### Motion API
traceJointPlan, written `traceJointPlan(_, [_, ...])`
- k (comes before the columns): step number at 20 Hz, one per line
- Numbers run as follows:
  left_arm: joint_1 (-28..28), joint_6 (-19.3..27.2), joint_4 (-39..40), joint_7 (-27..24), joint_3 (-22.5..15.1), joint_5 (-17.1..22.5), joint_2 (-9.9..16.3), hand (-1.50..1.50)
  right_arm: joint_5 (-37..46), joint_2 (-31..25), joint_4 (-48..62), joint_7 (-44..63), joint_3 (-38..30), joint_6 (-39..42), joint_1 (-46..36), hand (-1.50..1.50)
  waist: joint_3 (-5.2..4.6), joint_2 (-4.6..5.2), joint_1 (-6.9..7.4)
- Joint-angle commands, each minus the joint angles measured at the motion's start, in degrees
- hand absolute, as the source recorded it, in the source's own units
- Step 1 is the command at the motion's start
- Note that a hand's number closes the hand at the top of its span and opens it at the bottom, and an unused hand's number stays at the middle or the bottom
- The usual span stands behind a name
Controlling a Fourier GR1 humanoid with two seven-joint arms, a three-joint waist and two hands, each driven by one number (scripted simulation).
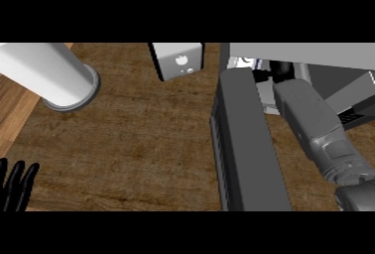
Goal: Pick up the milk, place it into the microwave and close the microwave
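The microwave [322, 52] stands at the right with its dark grey door [245, 144] swung open toward me. My right forearm reaches to the right of the door into the cavity. Only a black part of my right hand [277, 69] shows under the microwave's top edge. A small white patch with blue marks, the milk [244, 62], shows just left of that hand inside the opening. Whether the hand holds the milk is hidden. My left hand [15, 184] rests open at the lower left edge, fingers up.
A tall white cylinder [44, 69] on a round base stands at the back left. A white box-shaped object [178, 59] stands at the back middle, close to the door's far end. Brown wooden counter [132, 149] lies between them.
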Motion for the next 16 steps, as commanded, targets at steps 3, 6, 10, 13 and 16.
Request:
traceJointPlan(3, [-2.69, 0.77, 1.22, 0.55, -0.64, -2.10, 0.17, -1.50, -1.84, 0.56, 2.46, 2.71, -3.32, -10.04, -2.25, 1.50, 0.02, 1.15, 1.10])
traceJointPlan(6, [-2.57, 0.23, 0.97, 0.17, -0.76, -2.64, 0.57, -1.50, -1.32, -1.47, 2.97, 2.97, -3.44, -13.51, -2.91, 1.50, 0.01, 1.25, 1.93])
traceJointPlan(10, [-3.79, 0.81, 0.43, 1.00, -1.09, -3.91, 0.91, -1.50, 4.46, -2.83, 4.37, 2.09, 1.45, -22.30, -3.32, -1.50, -0.08, 1.85, 2.99])
traceJointPlan(13, [-4.48, 0.84, 2.05, 0.34, -1.20, -5.07, 0.91, -1.50, 5.20, -2.05, 5.11, 1.88, 1.94, -25.04, -3.34, -1.50, -0.04, 1.99, 3.26])
traceJointPlan(16, [-4.93, 1.04, 1.12, 1.61, -1.86, -5.72, 1.23, -1.50, 5.41, -2.69, 6.13, 3.95, 1.96, -25.85, -4.83, -1.50, 0.05, 2.20, 3.77])
